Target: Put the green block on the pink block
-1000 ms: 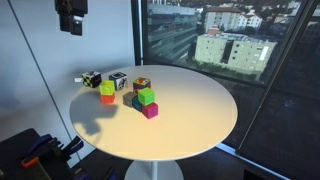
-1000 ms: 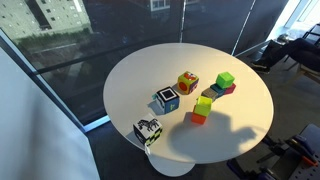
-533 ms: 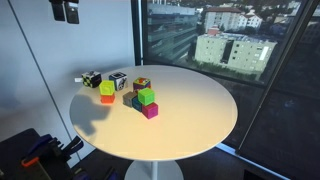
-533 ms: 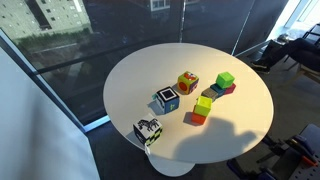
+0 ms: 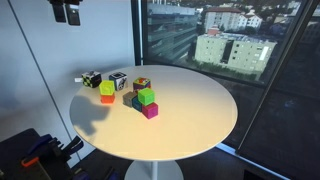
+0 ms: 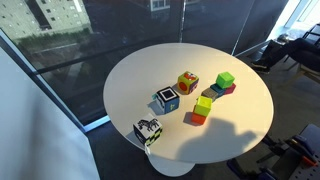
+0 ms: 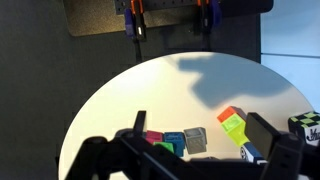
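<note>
The green block point(image 5: 146, 97) sits on top of the pink block point(image 5: 151, 111) near the middle of the round white table point(image 5: 190, 110). The stack also shows in an exterior view, green block point(image 6: 225, 79) over pink block point(image 6: 229, 89). In the wrist view the green block point(image 7: 165, 149) and pink block point(image 7: 152, 137) are partly hidden behind my gripper's body. My gripper point(image 5: 67, 11) hangs high above the table's edge, far from the blocks. Its fingers point(image 7: 195, 115) are spread wide and hold nothing.
A dark blue block point(image 5: 135, 101) touches the stack. A yellow-green piece on an orange block point(image 5: 107, 92) point(image 7: 232, 125), a multicoloured patterned cube point(image 5: 141, 85) and two black-and-white cubes point(image 5: 118, 80) point(image 5: 92, 78) stand nearby. Glass windows and a white wall surround the table.
My gripper has risen a little further from the table since a second ago. The blocks have not moved.
</note>
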`<state>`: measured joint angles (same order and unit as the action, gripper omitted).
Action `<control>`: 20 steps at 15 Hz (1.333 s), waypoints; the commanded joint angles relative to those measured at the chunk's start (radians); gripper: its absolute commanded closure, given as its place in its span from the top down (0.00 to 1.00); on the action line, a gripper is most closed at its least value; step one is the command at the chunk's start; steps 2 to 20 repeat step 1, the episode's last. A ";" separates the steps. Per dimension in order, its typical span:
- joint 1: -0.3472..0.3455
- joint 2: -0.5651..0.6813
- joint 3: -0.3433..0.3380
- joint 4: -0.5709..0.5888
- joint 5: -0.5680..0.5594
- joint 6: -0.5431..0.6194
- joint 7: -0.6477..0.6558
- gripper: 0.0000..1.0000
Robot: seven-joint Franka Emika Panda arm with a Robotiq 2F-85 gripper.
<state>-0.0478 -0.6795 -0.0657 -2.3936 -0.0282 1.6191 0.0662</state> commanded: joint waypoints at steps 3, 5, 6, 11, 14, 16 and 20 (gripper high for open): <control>-0.011 0.001 0.008 0.002 0.005 -0.002 -0.006 1.00; -0.011 0.001 0.008 0.002 0.005 -0.002 -0.006 1.00; -0.011 0.001 0.008 0.002 0.005 -0.002 -0.006 1.00; -0.011 0.001 0.008 0.002 0.005 -0.002 -0.006 1.00; -0.011 0.001 0.008 0.002 0.005 -0.002 -0.006 1.00; -0.011 0.001 0.008 0.002 0.005 -0.002 -0.006 1.00; -0.011 0.001 0.008 0.002 0.005 -0.002 -0.006 1.00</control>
